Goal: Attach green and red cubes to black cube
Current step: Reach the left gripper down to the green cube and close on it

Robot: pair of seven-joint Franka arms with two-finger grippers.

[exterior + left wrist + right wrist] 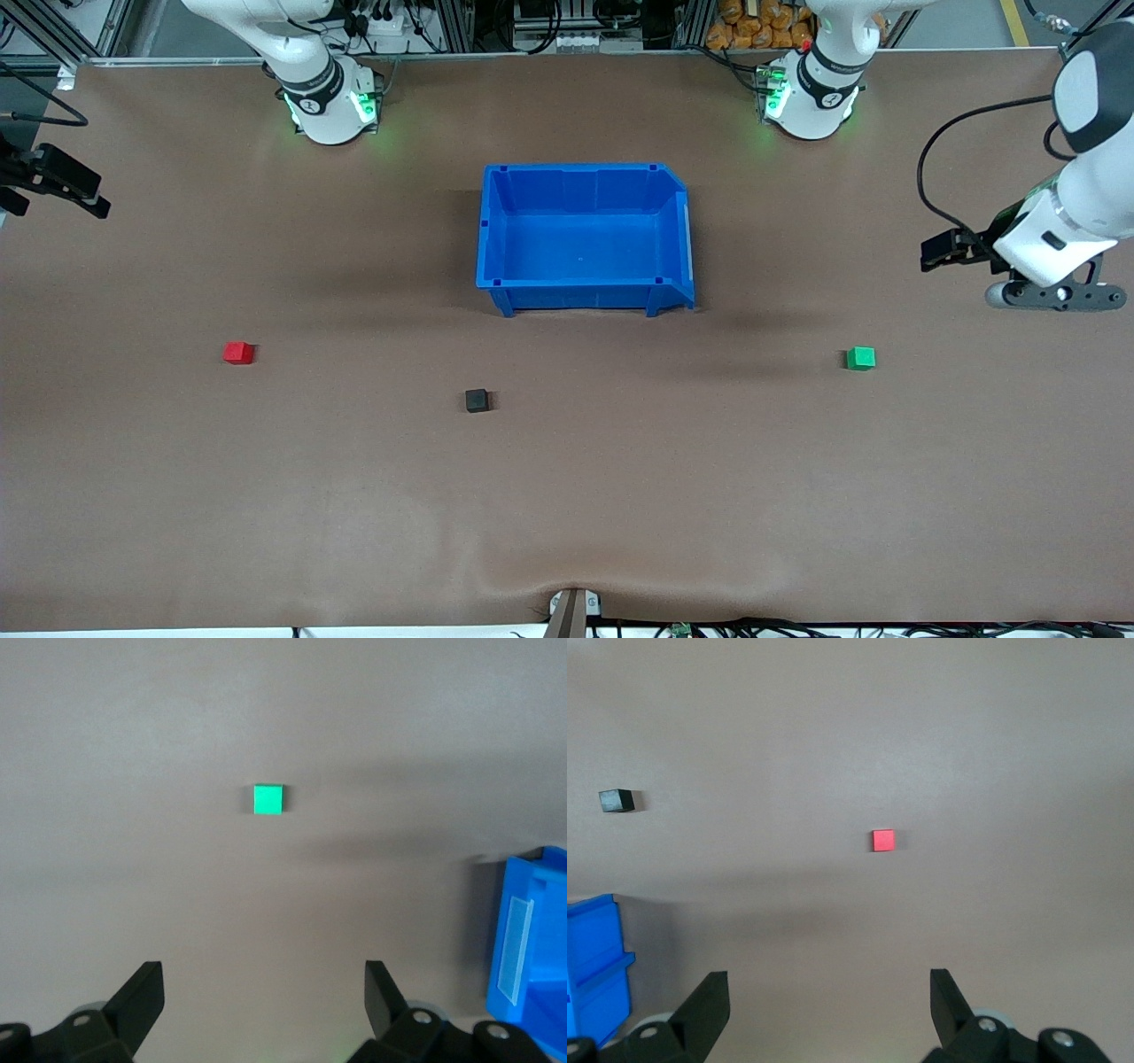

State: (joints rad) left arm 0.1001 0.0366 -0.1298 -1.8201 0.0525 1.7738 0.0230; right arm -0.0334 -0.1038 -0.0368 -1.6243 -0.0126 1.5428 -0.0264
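Cube [477, 400] between two cubes, apart.

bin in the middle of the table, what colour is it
Bright blue bin, plain; the front view shows it best.

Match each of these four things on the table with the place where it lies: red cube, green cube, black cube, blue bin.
Things:
1. red cube
2. green cube
3. black cube
4. blue bin

Places:
A. nearest the robots' bases, mid-table
B. toward the left arm's end
C. nearest the front camera
D. toward the right arm's end

Pairs: 1-D, 2-B, 3-C, 4-A
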